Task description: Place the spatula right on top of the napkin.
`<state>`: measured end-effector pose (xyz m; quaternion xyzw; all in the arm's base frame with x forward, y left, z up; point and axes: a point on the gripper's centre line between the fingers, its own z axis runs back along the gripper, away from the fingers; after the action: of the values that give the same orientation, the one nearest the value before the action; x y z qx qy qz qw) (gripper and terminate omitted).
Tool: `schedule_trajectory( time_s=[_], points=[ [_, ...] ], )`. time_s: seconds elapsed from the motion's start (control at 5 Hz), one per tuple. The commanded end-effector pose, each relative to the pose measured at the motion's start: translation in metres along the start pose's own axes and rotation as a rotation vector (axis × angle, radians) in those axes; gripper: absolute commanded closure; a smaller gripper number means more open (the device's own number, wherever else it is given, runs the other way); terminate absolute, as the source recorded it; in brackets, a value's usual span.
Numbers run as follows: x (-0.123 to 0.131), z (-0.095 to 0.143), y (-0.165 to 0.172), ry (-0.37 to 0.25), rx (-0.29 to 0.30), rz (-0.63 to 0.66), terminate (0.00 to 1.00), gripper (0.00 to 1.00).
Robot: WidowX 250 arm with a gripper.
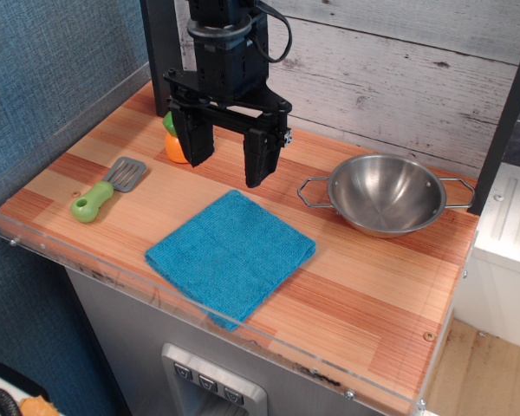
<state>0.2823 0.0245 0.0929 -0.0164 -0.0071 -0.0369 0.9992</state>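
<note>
While pincer [227, 161] hangs spread and empty above the bench [364, 286], spatula [107, 188] lies left of napkin [230, 255], apart from it.

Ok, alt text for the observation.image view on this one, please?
A black robot hand hangs open above a wooden counter, holding nothing. A lime-green toy spatula lies at left, apart from a blue-teal napkin at centre; a steel bowl sits right.
</note>
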Motion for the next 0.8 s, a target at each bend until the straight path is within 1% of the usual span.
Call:
schedule_trajectory(
  time_s=[0.0,0.2,0.4,0.6],
  points=[
    [0.000,0.000,0.000,0.000,0.000,0.000,0.00,0.00],
    [-0.002,-0.001,0.017,0.001,0.011,0.032,0.00,0.00],
    [-0.004,-0.001,0.044,0.016,0.050,-0.024,0.00,0.00],
    [-0.015,-0.002,0.083,-0.039,0.065,-0.003,0.00,0.00]
  ],
)
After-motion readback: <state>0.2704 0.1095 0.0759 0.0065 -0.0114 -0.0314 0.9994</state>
